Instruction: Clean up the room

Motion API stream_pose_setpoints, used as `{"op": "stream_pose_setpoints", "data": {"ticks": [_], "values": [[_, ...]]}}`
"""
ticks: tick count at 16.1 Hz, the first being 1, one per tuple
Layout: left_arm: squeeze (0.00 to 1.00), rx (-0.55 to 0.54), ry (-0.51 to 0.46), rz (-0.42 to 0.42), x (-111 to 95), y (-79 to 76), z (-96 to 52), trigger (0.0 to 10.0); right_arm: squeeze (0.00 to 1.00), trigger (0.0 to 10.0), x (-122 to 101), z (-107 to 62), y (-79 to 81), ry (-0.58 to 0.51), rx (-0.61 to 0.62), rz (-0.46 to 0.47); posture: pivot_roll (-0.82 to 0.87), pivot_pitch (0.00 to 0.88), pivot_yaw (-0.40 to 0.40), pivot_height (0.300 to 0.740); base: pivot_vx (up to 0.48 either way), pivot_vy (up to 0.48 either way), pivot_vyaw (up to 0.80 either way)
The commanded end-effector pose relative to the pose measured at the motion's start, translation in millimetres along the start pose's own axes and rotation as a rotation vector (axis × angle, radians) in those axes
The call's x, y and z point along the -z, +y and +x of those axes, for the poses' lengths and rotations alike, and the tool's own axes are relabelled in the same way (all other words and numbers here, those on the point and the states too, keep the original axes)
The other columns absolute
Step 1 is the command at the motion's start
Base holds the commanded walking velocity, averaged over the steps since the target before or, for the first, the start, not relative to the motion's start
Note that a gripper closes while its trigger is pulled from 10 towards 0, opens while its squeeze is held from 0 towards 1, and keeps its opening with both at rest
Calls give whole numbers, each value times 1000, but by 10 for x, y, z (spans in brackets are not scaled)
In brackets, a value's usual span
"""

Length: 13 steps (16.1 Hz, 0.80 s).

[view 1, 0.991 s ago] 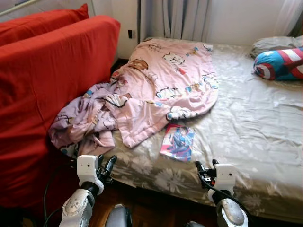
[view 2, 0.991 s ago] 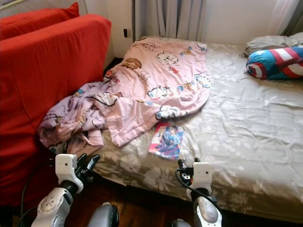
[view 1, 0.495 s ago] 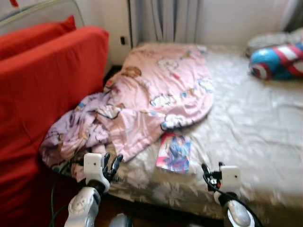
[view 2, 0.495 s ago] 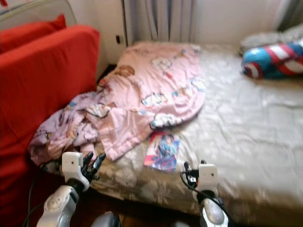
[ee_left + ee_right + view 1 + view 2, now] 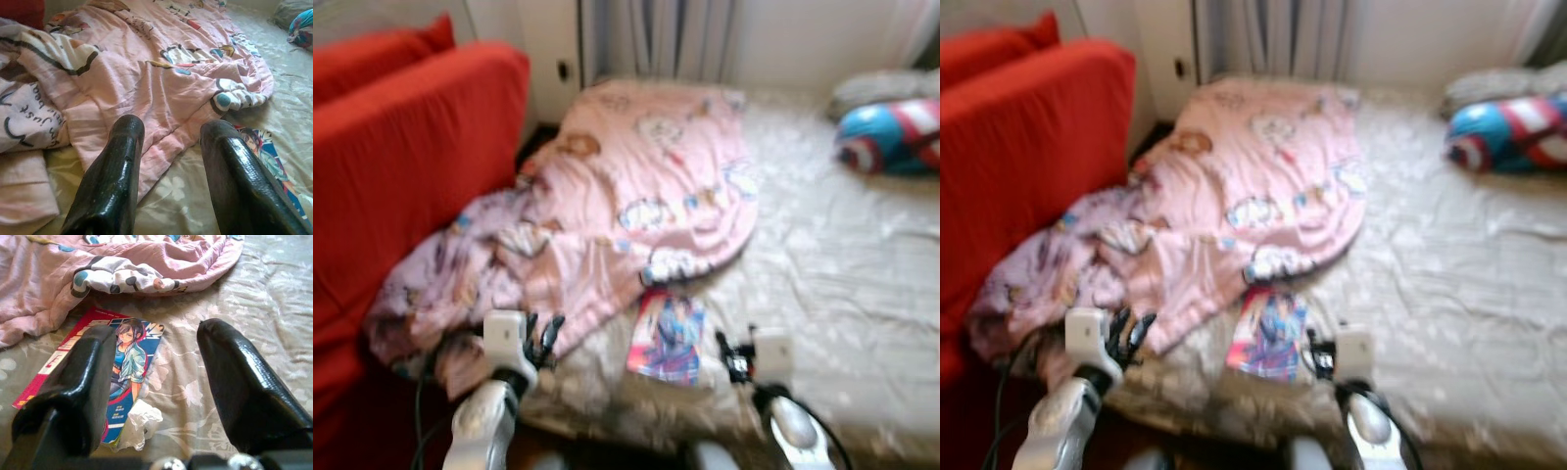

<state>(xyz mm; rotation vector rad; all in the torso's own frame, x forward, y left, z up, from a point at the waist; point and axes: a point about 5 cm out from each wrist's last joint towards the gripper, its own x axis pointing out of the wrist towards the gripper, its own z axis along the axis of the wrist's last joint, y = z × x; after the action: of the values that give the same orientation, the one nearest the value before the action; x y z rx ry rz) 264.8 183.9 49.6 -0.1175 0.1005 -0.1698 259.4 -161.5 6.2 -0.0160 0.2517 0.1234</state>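
Mess on the bed [image 5: 842, 294] is what needs tidying, and almost nothing looks done yet. Closest to the robot, both grippers hang just past the bed's near edge and hold nothing. The left gripper [image 5: 168, 171] has its two black fingers spread wide, aimed at the low corner of the pink blanket [image 5: 646, 186]. The right gripper [image 5: 156, 387] is wide open too, aimed at a comic book [image 5: 105, 377] lying flat near the bed's front edge. A small crumpled white scrap [image 5: 139, 423] touches the book's near corner. Just behind the book, the pink blanket lies rumpled and spills off the bed's side toward the red sofa [image 5: 401, 166], with a lilac printed cloth [image 5: 440, 284] bunched there. Far back on the bed sits a blue, red and white pillow [image 5: 891, 132]. I think the book, the scrap and the blanket all wait to be picked up or straightened. The bed's right half gives flat open room; the gap by the sofa is tight.
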Motion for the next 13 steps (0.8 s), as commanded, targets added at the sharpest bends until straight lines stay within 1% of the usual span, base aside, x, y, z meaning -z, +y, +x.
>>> {"op": "stream_pose_setpoints", "data": {"ticks": [1, 3, 4, 5, 6, 7, 9, 11, 12, 13], "values": [[0, -12, -2, 2, -20, 47, -28, 10000, 0, 10000, 68, 3, 47, 39, -25, -14, -29, 85, -5, 645, 0, 0, 0], [0, -7, -9, 2, -43, 33, -25, 10000, 0, 10000, 84, 105, 54, 101, -68, -39, -15, 96, -4, 645, 0, 0, 0], [0, -1, -11, 2, -48, 22, -27, 10000, 0, 10000, 95, 153, 61, 145, -88, -87, -12, 99, -2, 645, 0, 0, 0], [0, 4, -10, 2, -52, 12, -22, 10000, 914, 10000, 81, 200, 56, 171, -95, -119, -3, 105, 3, 645, 0, 0, 0], [0, 16, -12, 6, -77, -5, -22, 10000, 1000, 10000, 32, 313, -23, 251, -75, -236, 24, 118, 9, 645, 0, 0, 0], [0, 17, -14, 8, -95, -2, -30, 10000, 1000, 10000, 15, 341, -74, 282, -54, -260, 28, 121, 9, 645, 0, 0, 0], [0, 12, -20, 14, -130, 25, -83, 10000, 1000, 10000, -21, 376, -154, 318, -29, -259, 59, 144, 11, 645, 0, 0, 0], [0, 2, -17, 24, -151, 60, -184, 10000, 1000, 10000, -49, 399, -186, 346, -58, -322, 92, 179, 19, 645, 0, 0, 0], [0, -3, -4, 33, -146, 80, -257, 10000, 1000, 10000, -67, 412, -196, 361, -98, -380, 104, 191, 22, 645, 0, 0, 0], [0, -6, 2, 37, -142, 89, -300, 10000, 1000, 10000, -66, 411, -202, 369, -115, -401, 117, 205, 31, 645, 0, 0, 0]]}}
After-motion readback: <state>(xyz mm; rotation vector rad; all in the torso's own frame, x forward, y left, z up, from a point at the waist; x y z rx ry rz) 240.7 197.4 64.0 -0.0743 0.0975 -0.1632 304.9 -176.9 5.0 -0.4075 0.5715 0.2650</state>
